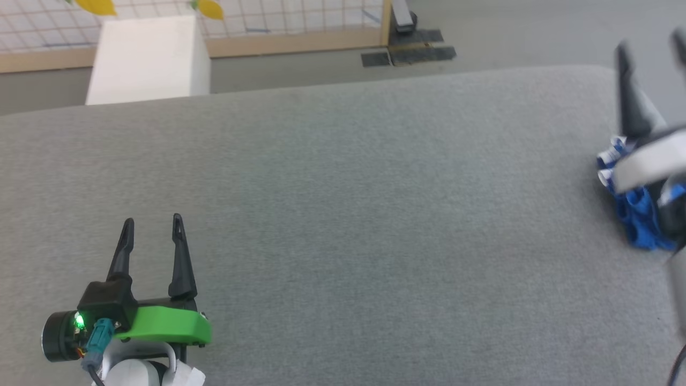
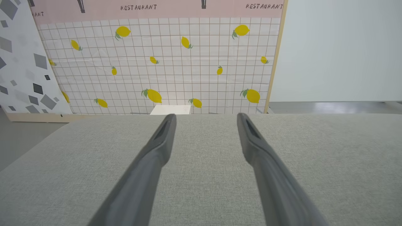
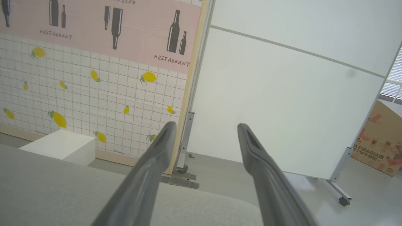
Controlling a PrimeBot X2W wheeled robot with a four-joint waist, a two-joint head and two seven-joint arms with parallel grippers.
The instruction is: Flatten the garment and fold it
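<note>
**Both the left gripper (image 1: 153, 221) and the right gripper (image 1: 651, 43) spread and empty; garment (image 1: 638, 214) bunched at the right edge**

On the head view the left gripper sits at the lower left over the grey fabric-covered tabletop (image 1: 343, 214). Its two dark fingers point up the picture with a clear gap between them. The left wrist view shows the same gripper (image 2: 206, 116) with its fingers moderately apart. Nothing lies between them but bare grey cloth, and they hold nothing.

The right gripper is at the far right of the head view, partly cut by the frame, and its fingers point toward the tabletop's far rounded corner. In the right wrist view this gripper (image 3: 206, 125) has its fingers about as far apart as the left one's. Between them are the floor and a white partition (image 3: 282, 94) beyond the tabletop's edge. It grips nothing.

The garment is a small crumpled heap of bright blue cloth with white trim, lying on the tabletop close to its right edge and well apart from the left gripper. The pale body of the right arm lies in front of part of it. Whether that arm touches the cloth I cannot tell, and the fingers reach past it.

Beyond the tabletop's far edge stand a white box (image 1: 147, 59) and a lemon-print panel (image 2: 188, 62). A cardboard box (image 3: 380, 138) sits on the floor at the right of the right wrist view.
</note>
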